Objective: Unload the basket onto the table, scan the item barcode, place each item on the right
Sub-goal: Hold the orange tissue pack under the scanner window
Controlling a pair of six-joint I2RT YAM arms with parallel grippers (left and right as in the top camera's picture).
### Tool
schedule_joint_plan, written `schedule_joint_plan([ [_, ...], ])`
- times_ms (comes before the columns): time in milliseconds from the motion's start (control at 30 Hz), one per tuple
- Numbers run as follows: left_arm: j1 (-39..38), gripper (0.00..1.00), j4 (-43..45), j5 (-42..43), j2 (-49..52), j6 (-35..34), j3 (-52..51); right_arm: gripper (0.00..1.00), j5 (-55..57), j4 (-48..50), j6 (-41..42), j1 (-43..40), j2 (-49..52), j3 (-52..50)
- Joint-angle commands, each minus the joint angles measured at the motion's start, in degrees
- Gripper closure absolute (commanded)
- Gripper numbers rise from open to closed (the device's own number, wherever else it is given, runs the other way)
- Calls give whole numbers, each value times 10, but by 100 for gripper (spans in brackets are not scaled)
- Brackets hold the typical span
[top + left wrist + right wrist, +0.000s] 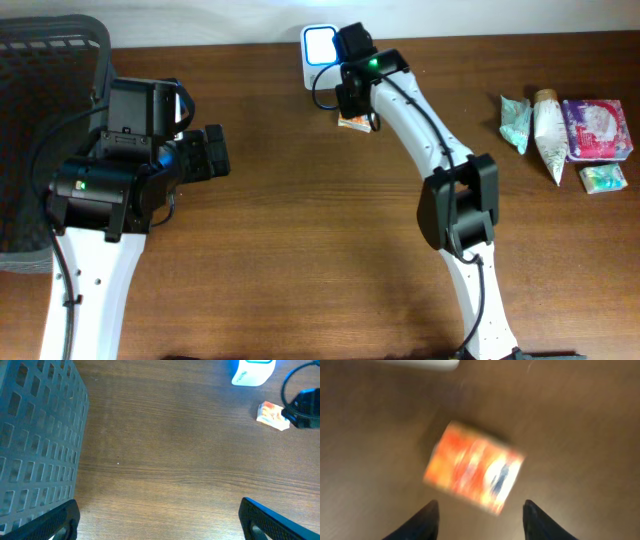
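Right hand, fingers apart, hovers over the orange packet lying loose on the surface beside the scanner (left hand gapes idle); the scan looks unconfirmed.

1. Bench: brown wood-look top, grain running left to right, filling nearly the whole overhead view.
2. Pale strip along the bench's far edge. Wall or lighter surface, can't tell.
3. Dark mesh basket at the left end, cut off by the frame.
4. Soft, even light. Faint diffuse shadows on the wood, mild sheen across the grain in the left wrist view.
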Motion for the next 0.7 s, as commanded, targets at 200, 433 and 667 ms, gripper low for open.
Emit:
schedule_joint_plan([
  [200,3,1,1,-2,-1,-3,5,60,-96,-26,508,-7,-27,-3],
  [433,3,1,1,-2,-1,-3,5,57,-65,23,703,-7,7,-19],
  [667,3,1,1,-2,-1,-3,5,57,-31,23,771,-7,46,-22],
])
